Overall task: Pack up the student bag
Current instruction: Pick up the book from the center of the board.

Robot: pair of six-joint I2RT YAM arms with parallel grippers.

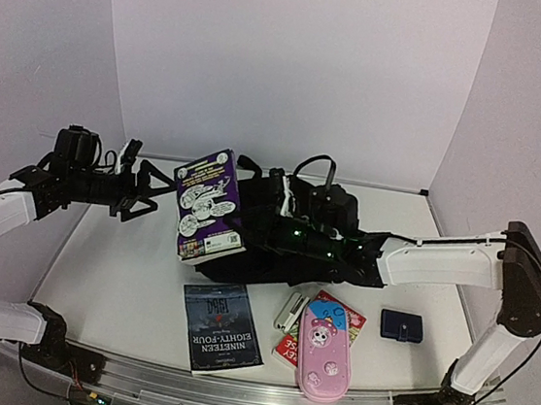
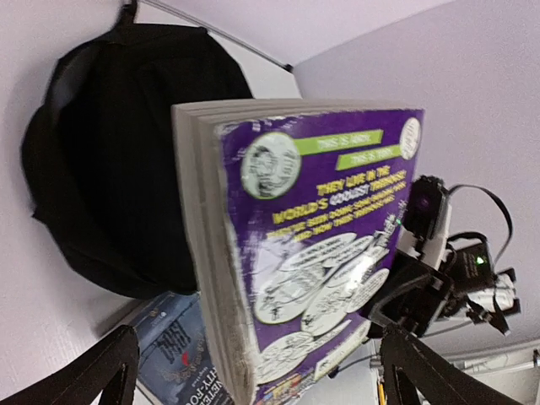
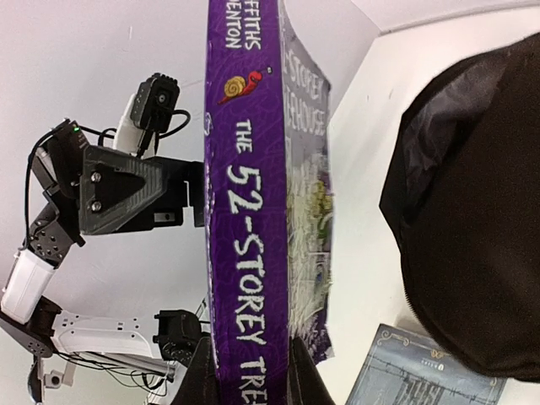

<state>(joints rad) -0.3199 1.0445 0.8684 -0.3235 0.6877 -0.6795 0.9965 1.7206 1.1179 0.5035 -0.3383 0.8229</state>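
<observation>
The bag (image 2: 110,152) lies in the middle of the bench (image 1: 116,273), toward the back; I cannot see its opening. Just beside it, the right tool (image 3: 251,375) pinches the purple book (image 1: 209,205) by its spine and holds it upright. This is probably so that the left tool (image 1: 154,194), which is spread wide and not touching the book, can steady it before it goes in.

The right gripper (image 3: 250,367) clamps the purple book (image 3: 249,211) by its spine, which reads 52-Storey. The student bag (image 3: 472,211) sits beside it.
</observation>
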